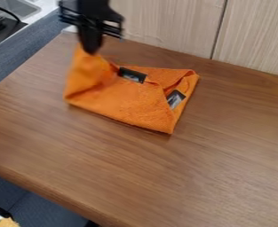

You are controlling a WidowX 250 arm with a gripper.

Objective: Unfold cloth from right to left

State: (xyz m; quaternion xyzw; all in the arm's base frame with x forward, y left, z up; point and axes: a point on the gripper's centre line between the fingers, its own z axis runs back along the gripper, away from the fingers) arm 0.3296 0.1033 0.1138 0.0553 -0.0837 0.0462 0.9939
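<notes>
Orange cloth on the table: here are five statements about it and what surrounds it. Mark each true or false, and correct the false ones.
1. The hand is at the right-hand end of the cloth as the camera sees it. False: it is at the upper left corner.
2. Two dark labels show on the cloth. True.
3. The cloth lies completely flat. False: it rises toward the hand, and there are folds on its right side.
4. The tabletop is brown with a wood grain. True.
5. The panelling behind the table is black. False: it is pale.
</notes>
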